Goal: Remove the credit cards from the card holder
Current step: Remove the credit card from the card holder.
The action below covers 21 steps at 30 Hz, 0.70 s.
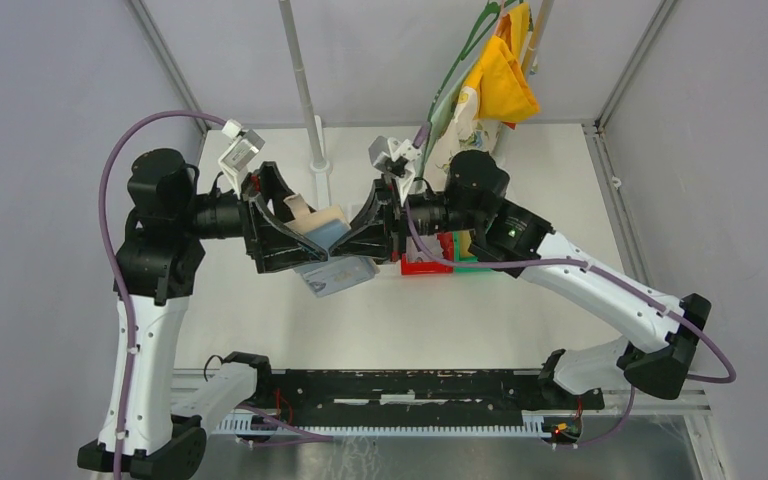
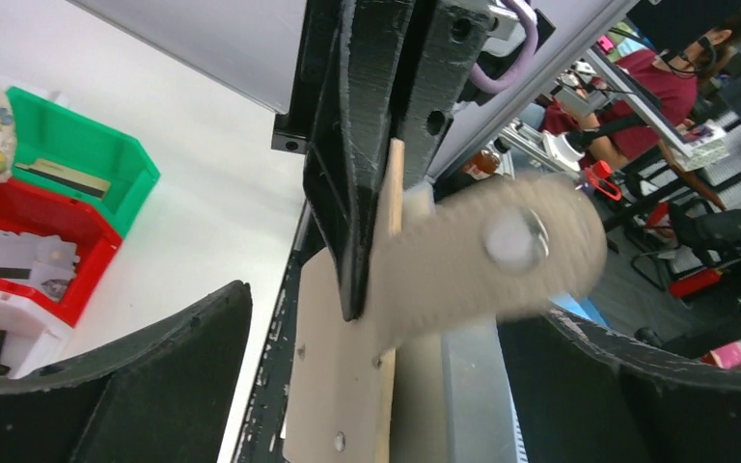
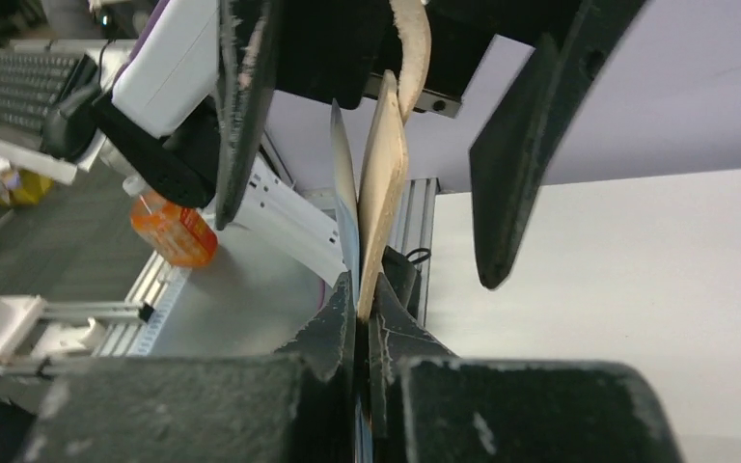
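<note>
The tan card holder (image 1: 325,228) with its pale blue-grey panel is held up above the table between both grippers. My right gripper (image 1: 357,240) is shut on its edge; the right wrist view shows the jaws (image 3: 362,299) pinched on the tan and blue layers (image 3: 381,183). My left gripper (image 1: 305,235) is open, its fingers (image 3: 241,116) spread on either side of the holder without touching it. In the left wrist view the holder (image 2: 347,367) and its strap tab (image 2: 502,251) with a snap lie between my wide-open left fingers (image 2: 154,376). No separate credit cards show.
A red bin (image 1: 425,262) and a green bin (image 1: 465,248) stand just behind the right gripper. Yellow and patterned cloths (image 1: 500,75) hang at the back right. A white pole (image 1: 310,100) rises at the back centre. A black rail (image 1: 400,385) runs along the near edge.
</note>
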### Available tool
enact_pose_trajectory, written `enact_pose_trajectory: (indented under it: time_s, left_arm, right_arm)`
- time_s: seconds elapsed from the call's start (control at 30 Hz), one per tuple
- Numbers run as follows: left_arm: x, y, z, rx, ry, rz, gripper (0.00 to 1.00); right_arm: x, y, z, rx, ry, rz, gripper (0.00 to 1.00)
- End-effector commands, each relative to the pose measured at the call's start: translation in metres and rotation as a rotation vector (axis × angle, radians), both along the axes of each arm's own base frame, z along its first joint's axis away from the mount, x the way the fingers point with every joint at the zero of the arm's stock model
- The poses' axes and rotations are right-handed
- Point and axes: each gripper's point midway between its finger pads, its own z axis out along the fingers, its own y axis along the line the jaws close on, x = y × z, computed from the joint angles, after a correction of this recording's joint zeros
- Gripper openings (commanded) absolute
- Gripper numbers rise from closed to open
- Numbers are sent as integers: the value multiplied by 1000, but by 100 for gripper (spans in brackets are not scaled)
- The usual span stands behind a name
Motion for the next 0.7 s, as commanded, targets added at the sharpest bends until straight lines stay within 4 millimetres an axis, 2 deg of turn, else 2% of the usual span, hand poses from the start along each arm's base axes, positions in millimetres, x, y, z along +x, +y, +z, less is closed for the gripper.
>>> enact_pose_trajectory:
  time_s: [0.0,0.17,0.23,0.43,0.67]
  left_arm:
    - [4,3,11,13,-133,77,100]
    - [-2,3,11,0,-139,69,100]
    - [-8,3,11,-7,-142,48,97]
    - [-11,3,-1,-11,-91,28,72]
    - [-11,2,3,-28,-84,19,55]
  right_arm:
    - [1,-16,60,246,106,-67,0]
    - [8,-33,75,368,220,-160,0]
    - [11,-39,76,409,260,-196,0]
    - [12,-56,75,547,361,-227,0]
    - [10,-43,59,542,423,-217,0]
